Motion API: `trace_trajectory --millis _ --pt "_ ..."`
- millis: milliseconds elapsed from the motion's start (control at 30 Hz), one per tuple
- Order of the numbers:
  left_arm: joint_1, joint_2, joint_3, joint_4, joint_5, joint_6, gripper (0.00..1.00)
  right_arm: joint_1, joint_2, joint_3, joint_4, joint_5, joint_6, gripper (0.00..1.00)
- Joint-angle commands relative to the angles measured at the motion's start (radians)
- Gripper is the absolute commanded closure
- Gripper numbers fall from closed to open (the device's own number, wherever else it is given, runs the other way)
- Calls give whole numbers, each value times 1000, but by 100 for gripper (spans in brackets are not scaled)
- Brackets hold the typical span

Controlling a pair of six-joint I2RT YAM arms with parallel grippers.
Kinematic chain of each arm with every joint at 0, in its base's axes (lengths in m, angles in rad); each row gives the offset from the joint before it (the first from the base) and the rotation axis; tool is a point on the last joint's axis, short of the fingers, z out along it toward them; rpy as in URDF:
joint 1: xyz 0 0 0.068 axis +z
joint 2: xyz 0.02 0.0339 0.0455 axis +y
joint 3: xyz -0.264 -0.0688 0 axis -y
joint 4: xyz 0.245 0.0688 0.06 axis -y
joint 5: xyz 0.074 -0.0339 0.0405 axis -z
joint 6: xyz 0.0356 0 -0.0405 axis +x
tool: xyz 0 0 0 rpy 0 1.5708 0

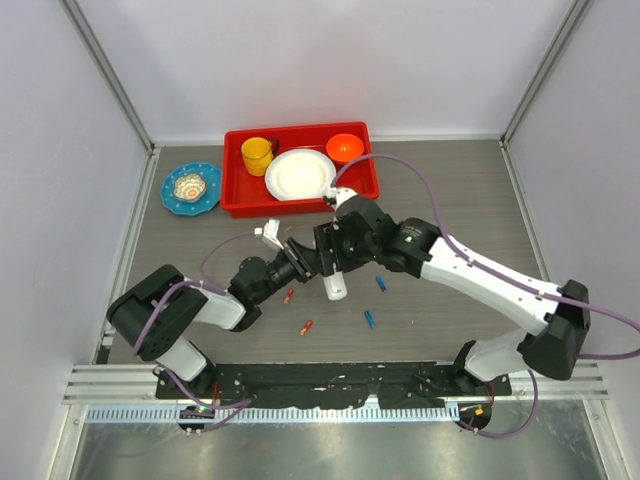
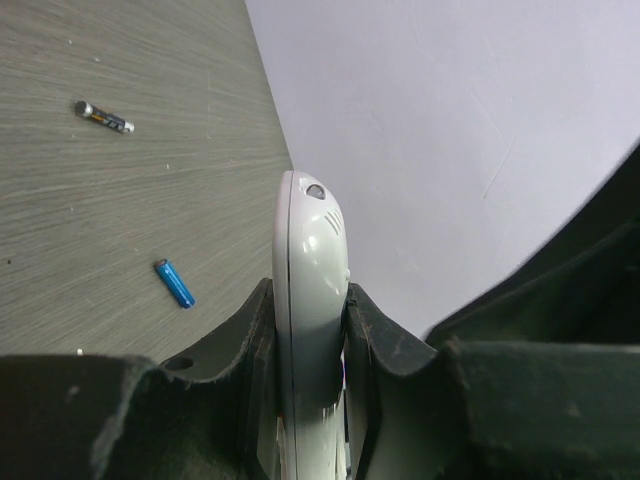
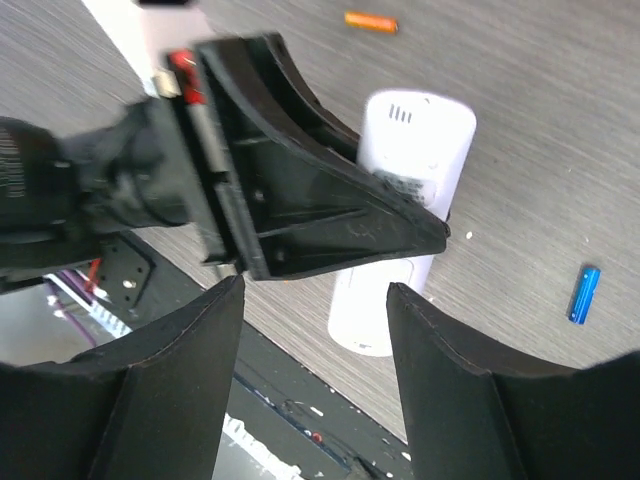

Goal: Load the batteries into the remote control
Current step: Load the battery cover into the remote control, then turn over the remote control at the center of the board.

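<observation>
- Remote: I see it over mid-table, clamped between the fingers of the left gripper, which are closed tight on it.
- Walls: plain pale panels.
- Table: grey wood-grain.
- Right gripper: fingers spread, gripping nothing, straddling the left gripper above the remote.
- Batteries: two blue, two orange-red, loose near the remote.
- Print on the remote's back: too small for me to read.

left arm: white shells, black rounded joints
right arm: white links, black joints, small print near wrist
cables: lilac, looping off both arms
right gripper fingers: matte black, broad, tapered
mount plate: black, flat
</observation>
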State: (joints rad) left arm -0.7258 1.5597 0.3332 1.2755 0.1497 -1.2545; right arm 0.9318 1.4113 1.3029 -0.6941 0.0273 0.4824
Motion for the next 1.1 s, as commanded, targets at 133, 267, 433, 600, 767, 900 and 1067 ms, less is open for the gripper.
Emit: trace_trajectory --millis 133,267,433,600,767,900,1067 --pt "20 7 38 271 54 -55 100 -30 -309 -181 172 126 8 35" --pt "68 -27 40 271 114 -108 100 -103 -429 -367 365 1 62 34" --pt "100 -50 49 271 178 -148 100 -189 -489 -549 606 -234 183 32" --pt "101 -47 72 271 220 -184 100 -238 -499 -639 727 -355 238 30" --pt "101 -26 98 271 245 -206 100 -274 -508 -755 955 -441 369 30" --pt "101 -23 105 271 248 -207 100 -275 -463 -772 998 -474 386 30" --pt "101 -26 110 271 257 -212 100 -275 -428 -786 1038 -497 389 30"
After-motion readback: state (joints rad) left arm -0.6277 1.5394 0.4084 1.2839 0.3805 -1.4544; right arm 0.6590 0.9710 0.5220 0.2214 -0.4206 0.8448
